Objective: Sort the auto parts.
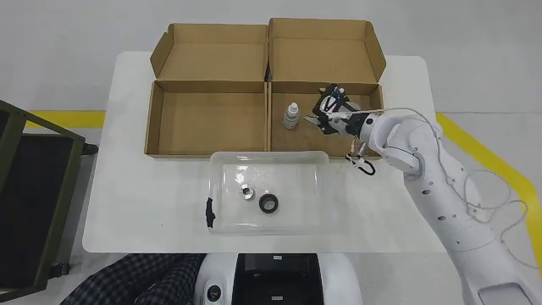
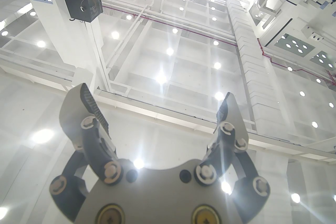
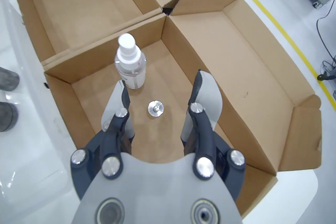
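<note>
My right gripper hangs released over the right box; the disc lies on its floor below, near the bottle. I judge I should rise straight up, clear of bottle and wall, then fetch the 2 parts in the tray.

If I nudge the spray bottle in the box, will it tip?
Likely: the spray bottle stands upright, tall and narrow, so a high push may topple it. Its smooth round body could roll once down. It looks small, probably light.
</note>
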